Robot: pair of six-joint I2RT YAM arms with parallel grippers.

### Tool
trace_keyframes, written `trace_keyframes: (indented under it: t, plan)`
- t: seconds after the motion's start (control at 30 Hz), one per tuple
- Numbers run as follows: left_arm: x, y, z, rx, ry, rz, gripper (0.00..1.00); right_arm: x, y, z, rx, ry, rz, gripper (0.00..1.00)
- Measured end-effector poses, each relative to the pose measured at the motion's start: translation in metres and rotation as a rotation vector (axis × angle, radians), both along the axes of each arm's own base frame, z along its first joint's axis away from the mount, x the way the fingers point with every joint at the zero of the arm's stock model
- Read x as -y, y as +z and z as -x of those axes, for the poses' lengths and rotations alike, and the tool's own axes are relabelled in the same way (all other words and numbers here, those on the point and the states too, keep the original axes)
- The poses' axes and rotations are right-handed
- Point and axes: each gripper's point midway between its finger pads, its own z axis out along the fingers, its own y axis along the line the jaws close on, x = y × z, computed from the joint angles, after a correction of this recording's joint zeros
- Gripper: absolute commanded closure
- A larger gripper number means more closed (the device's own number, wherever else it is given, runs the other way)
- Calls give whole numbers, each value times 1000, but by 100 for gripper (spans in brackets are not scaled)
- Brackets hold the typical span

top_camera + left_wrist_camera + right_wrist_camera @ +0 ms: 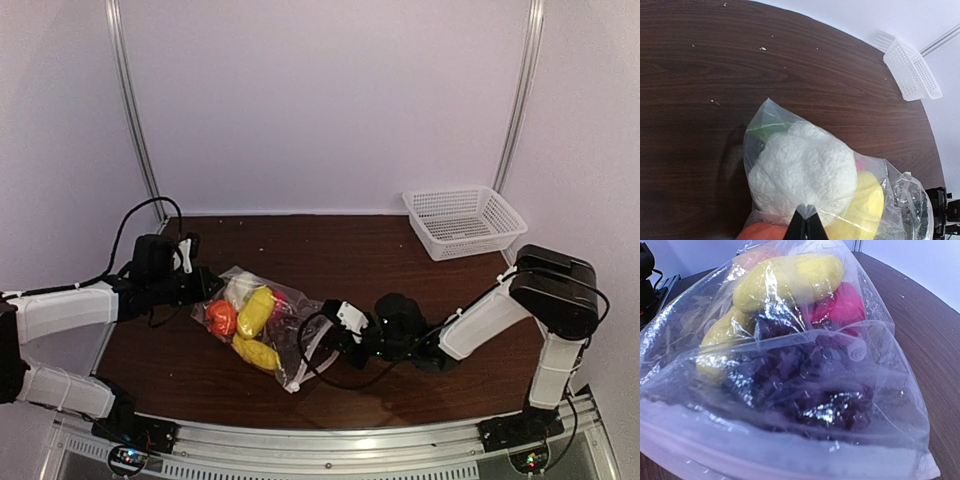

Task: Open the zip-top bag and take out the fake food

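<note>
**Bag pinched at one end, food inside**

On the dark wooden table (420,290), the zip-top bag (300,350) lies between the two arms, well apart from the white mesh basket (465,222) at the far right. The fake food (256,312) sits inside it. The left gripper (807,226) is clenched on the bag's plastic. The right gripper (335,325) is at the zip strip (740,452), and I cannot tell whether it grips.

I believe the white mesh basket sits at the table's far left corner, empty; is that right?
Not quite: the white mesh plastic basket sits, empty, at the far right corner of the dark wooden table, as the top external view shows.
</note>
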Motion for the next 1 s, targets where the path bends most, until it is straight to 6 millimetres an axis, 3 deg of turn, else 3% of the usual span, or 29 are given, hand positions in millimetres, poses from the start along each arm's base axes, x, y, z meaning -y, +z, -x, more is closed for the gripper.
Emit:
trace_keyframes:
  t: [0.43,0.77,1.0]
  plan:
    - [-12,-12,-10,-42,93,0,100,37,26,24,-44,-22,-19,100]
    - [-17,-13,-14,-47,121,5,100,65,101,29,9,-88,-101,100]
    - [-19,-15,-17,-48,131,10,100,93,133,31,22,-174,-126,100]
